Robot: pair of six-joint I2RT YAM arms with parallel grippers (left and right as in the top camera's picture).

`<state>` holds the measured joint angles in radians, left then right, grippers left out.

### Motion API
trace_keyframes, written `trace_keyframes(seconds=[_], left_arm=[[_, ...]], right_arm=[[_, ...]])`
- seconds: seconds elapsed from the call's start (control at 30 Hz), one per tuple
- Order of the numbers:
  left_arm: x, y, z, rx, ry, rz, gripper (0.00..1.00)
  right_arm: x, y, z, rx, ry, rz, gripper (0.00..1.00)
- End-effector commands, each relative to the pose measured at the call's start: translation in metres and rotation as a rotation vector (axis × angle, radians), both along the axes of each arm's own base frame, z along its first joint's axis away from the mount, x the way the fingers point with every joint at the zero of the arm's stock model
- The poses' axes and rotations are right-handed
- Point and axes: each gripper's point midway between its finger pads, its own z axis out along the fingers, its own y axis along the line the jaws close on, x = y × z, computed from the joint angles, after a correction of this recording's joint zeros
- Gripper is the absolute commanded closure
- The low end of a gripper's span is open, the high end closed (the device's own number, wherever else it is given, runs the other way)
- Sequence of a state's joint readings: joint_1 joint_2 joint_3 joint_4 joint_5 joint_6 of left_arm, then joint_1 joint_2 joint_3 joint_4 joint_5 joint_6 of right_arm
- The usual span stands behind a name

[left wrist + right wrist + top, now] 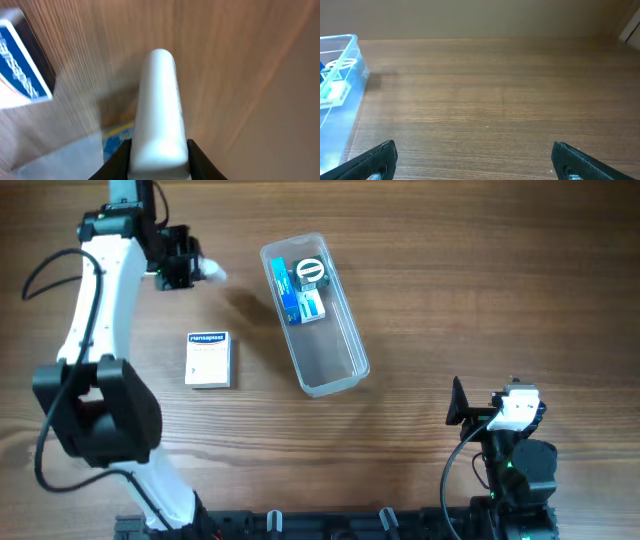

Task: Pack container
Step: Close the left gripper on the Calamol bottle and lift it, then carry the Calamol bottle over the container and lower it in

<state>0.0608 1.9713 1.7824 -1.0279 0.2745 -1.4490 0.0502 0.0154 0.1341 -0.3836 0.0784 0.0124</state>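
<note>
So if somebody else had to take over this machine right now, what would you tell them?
Left gripper: shut on a white tube-shaped item, held off to the side of the container.
Right gripper: open, empty, away from the container.
Done: a few small packs sit at one end of the container.
Left: the held item and the white box on the table are not yet in.

- The blue box is blurry and cut off at the left edge.
- The tub is cut off at the left edge.
- The white tube has its bottom end cut off.
</note>
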Motion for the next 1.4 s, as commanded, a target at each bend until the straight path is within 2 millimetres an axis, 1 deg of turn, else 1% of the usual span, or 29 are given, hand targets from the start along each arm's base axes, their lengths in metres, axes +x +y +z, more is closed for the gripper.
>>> trace_keyframes(seconds=[0.0, 0.07, 0.13, 0.2, 0.3, 0.37, 0.53, 0.63, 0.73, 0.77, 0.87, 1.03, 1.1, 1.13, 1.23, 1.37], left_arm=[[-0.001, -0.017, 0.045, 0.044, -0.115, -0.041, 0.82], [-0.005, -0.025, 0.059, 0.061, -0.148, -0.062, 0.82], [-0.009, -0.035, 0.076, 0.077, -0.198, -0.117, 0.82], [-0.013, -0.044, 0.087, 0.085, -0.231, -0.156, 0.82], [-0.021, -0.065, 0.102, 0.099, -0.280, -0.240, 0.80], [-0.026, -0.079, 0.106, 0.102, -0.297, -0.294, 0.79], [-0.041, -0.126, 0.108, 0.076, -0.328, -0.494, 0.76], [-0.050, -0.147, 0.108, 0.065, -0.339, -0.588, 0.76], [-0.063, -0.162, 0.102, 0.060, -0.314, -0.657, 0.75], [-0.070, -0.168, 0.097, 0.054, -0.285, -0.676, 0.75], [-0.085, -0.178, 0.088, 0.046, -0.228, -0.712, 0.75], [-0.095, -0.200, 0.074, 0.036, -0.189, -0.772, 0.75], [-0.099, -0.211, 0.066, 0.020, -0.165, -0.801, 0.75], [-0.103, -0.220, 0.058, 0.009, -0.143, -0.822, 0.75], [-0.106, -0.230, 0.045, 0.003, -0.121, -0.875, 0.72], [-0.114, -0.230, 0.028, 0.001, -0.052, -0.903, 0.73]], right_arm=[[0.000, 0.000, 0.001, -0.010, -0.011, 0.003, 0.00], [0.000, 0.000, 0.001, -0.010, -0.011, 0.003, 0.00], [0.000, 0.000, 0.001, -0.010, -0.011, 0.003, 0.00], [0.000, 0.000, 0.001, -0.010, -0.011, 0.003, 0.00], [0.000, 0.000, 0.001, -0.010, -0.011, 0.003, 0.00], [0.000, 0.000, 0.001, -0.010, -0.011, 0.003, 0.00], [0.000, 0.000, 0.001, -0.010, -0.011, 0.003, 0.00], [0.000, 0.000, 0.001, -0.009, -0.011, 0.003, 0.00], [0.000, 0.000, 0.001, -0.010, -0.011, 0.003, 0.00], [0.000, 0.000, 0.001, -0.010, -0.011, 0.003, 0.00], [0.000, 0.000, 0.001, -0.010, -0.011, 0.003, 0.00], [0.000, 0.000, 0.001, -0.010, -0.011, 0.003, 0.00], [0.000, 0.000, 0.001, -0.010, -0.011, 0.003, 0.00], [0.000, 0.000, 0.001, -0.010, -0.011, 0.003, 0.00], [0.000, 0.000, 0.001, -0.010, -0.011, 0.003, 0.00], [0.000, 0.000, 0.001, -0.010, -0.011, 0.003, 0.00]])
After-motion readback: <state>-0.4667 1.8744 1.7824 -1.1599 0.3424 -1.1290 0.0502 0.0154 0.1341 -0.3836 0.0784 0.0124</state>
